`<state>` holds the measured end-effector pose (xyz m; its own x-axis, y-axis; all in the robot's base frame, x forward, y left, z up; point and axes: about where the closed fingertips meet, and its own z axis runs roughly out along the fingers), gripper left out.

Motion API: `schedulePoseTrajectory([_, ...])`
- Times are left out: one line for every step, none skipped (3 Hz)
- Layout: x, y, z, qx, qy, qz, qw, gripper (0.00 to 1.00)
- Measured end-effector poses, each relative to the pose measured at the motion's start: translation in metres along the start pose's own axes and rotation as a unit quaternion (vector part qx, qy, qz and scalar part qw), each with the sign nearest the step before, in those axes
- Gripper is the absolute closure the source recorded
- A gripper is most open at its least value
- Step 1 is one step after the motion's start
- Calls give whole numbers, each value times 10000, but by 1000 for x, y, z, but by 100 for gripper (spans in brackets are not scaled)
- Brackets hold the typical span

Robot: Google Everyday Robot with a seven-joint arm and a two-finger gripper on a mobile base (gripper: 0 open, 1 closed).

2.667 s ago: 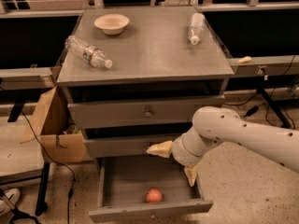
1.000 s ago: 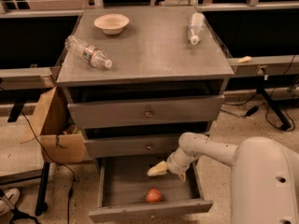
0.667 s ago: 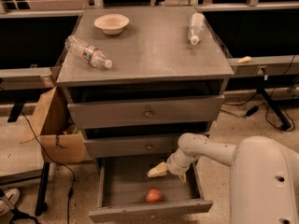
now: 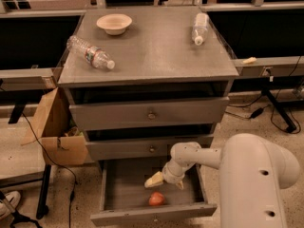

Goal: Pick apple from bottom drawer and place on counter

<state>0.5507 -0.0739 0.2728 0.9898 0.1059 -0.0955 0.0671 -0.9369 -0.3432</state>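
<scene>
Pincer [image 4: 166, 182]: lower centre of the frame, down inside the open bottom drawer [image 4: 152, 216]; its two pale fingers [image 4: 153, 180] are spread wide and hold nothing.
Apple [image 4: 156, 199]: on the drawer floor near the front panel, just below the pincer in the frame and slightly left of its middle; close to both fingers but apart from them.
Long axis: none, since the apple is round, so finger angle should matter little.
Arm: the only one, reaching in from the lower right.
Coming move, as I judge it: a short drop toward the bottom edge of the frame, to set the fingers either side of the apple.
In the way: the drawer's front panel just beyond the apple; the middle drawer [image 4: 152, 148] sits close above the wrist.
Surface [image 4: 152, 56]: upper middle of the frame, carrying a bowl [image 4: 114, 23], a bottle [image 4: 90, 52] lying at left and another bottle [image 4: 200, 27] at upper right.
</scene>
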Motion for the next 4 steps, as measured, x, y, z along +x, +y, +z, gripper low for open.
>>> schedulePoseTrajectory([6, 0, 39, -127, -11, -248, 9996, 0])
schedulePoseTrajectory([22, 2, 78, -107, 5, -474, 9988, 0])
schedulePoseTrajectory([32, 6, 111, -85, -60, -520, 9986, 0])
schedulePoseTrajectory([34, 16, 126, -208, -97, -358, 9991, 0])
